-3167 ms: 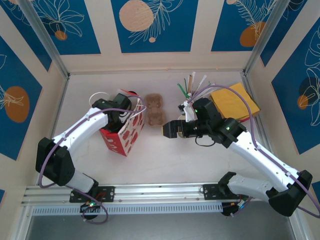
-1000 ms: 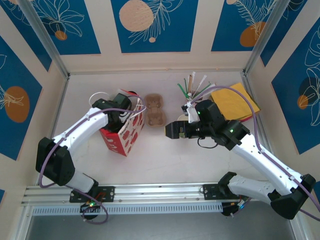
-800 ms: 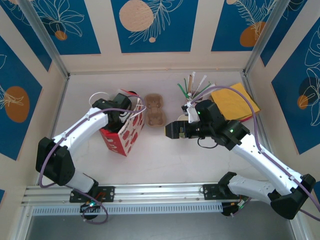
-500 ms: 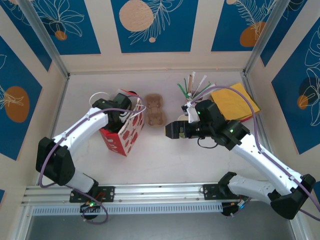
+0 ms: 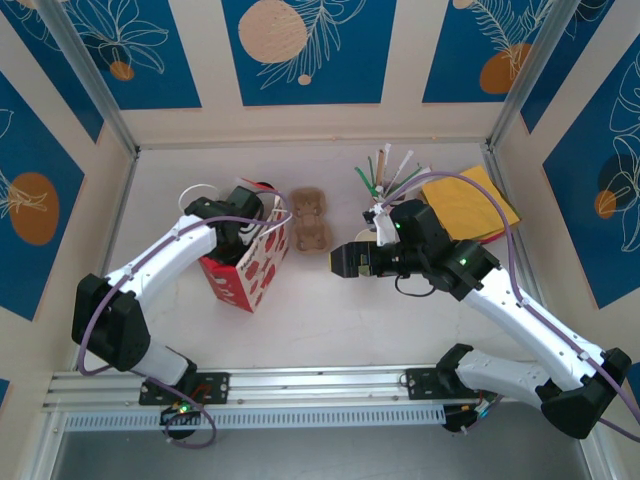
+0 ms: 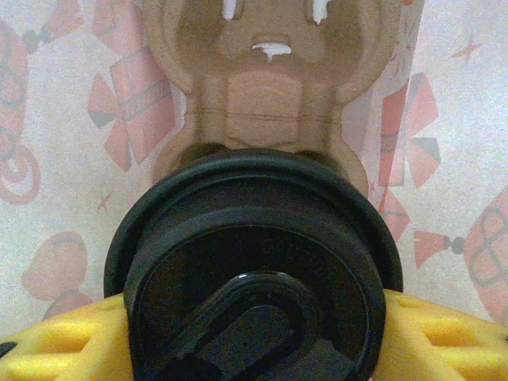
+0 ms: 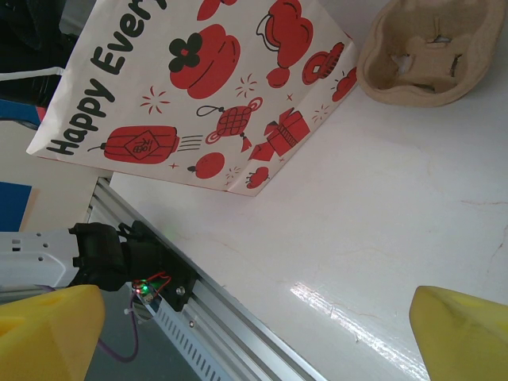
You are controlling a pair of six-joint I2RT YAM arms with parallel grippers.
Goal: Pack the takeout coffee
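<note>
Jaws of the left gripper [image 6: 254,345] clamp the takeout coffee [image 6: 252,262] down inside the red-printed bag [image 5: 245,265], the right gripper [image 7: 254,333] gapes idle, so I'd lower it plumb into the pulp carrier [image 6: 266,87] socket before releasing.

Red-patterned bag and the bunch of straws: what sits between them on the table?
A brown cardboard cup tray, in the top view, beside the bag, left of the straws.

The left arm [image 5: 160,262] reaches forward and inward, its left gripper [image 6: 254,349] pinching the takeout coffee [image 6: 254,254] between 2 yellow fingers [image 6: 55,341]; the right arm [image 5: 520,315] bends leftward, its right gripper [image 5: 342,262] spread wide, empty.
</note>
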